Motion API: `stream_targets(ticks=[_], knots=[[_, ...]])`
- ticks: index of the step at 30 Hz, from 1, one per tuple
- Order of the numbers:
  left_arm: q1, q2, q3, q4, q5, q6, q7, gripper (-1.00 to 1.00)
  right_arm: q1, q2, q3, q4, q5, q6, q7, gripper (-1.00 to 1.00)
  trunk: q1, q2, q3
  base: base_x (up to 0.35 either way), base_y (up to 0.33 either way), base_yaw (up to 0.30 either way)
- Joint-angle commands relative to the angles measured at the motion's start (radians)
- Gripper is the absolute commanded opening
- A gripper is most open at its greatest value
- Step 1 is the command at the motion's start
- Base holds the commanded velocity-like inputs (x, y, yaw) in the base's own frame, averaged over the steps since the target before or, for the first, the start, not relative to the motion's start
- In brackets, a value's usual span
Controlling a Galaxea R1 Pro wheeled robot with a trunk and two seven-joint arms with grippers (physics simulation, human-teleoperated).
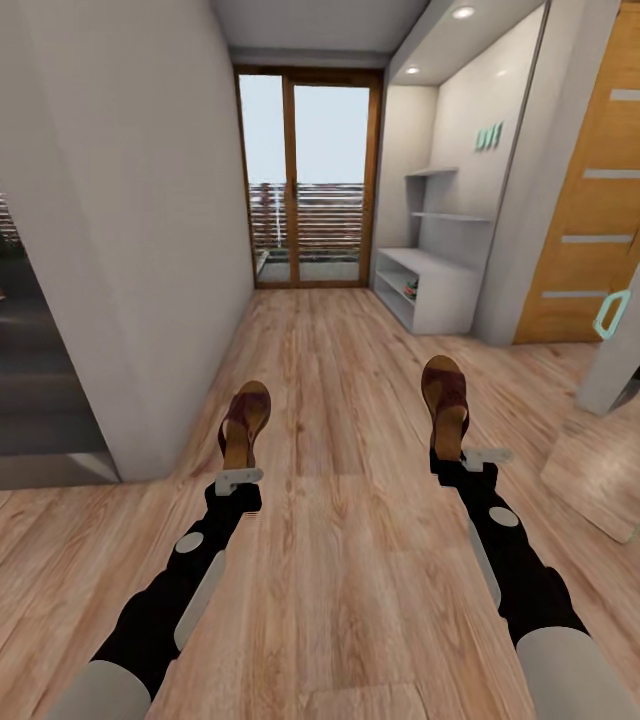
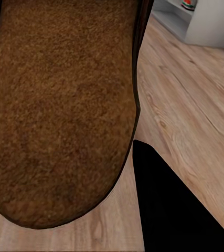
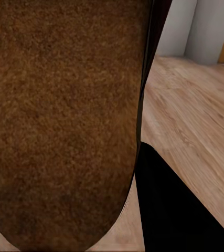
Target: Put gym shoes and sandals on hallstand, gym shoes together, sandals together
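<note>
Sandals [image 1: 245,420] held; hallstand [image 1: 430,285] ahead, floor [image 1: 340,360] between.

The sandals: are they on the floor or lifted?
Lifted. In the head view the left gripper holds one sandal and the right gripper the other sandal, both above the corridor floor.

Dark brown sandals [image 1: 246,418] with tan insoles, light brown grained floor [image 1: 350,380] — pale grey hallstand [image 1: 430,290], mint letters [image 1: 488,136]
</note>
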Motion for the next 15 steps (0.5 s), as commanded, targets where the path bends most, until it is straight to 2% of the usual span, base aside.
stream_targets(ticks=[1, 15], knots=[[0.0, 0.001, -0.003, -0.002, 0.005, 0.006, 0.006, -1.0, 0.0, 0.0, 0.0, -0.002, 0.007, 0.006, -0.002, -1.0, 0.0, 0.0, -0.001, 0.348, 0.0, 0.0], [0.0, 0.001, -0.003, -0.002, 0.005, 0.006, 0.006, -1.0, 0.0, 0.0, 0.0, -0.002, 0.008, 0.006, -0.002, -1.0, 0.0, 0.0, -0.001, 0.348, 0.0, 0.0]])
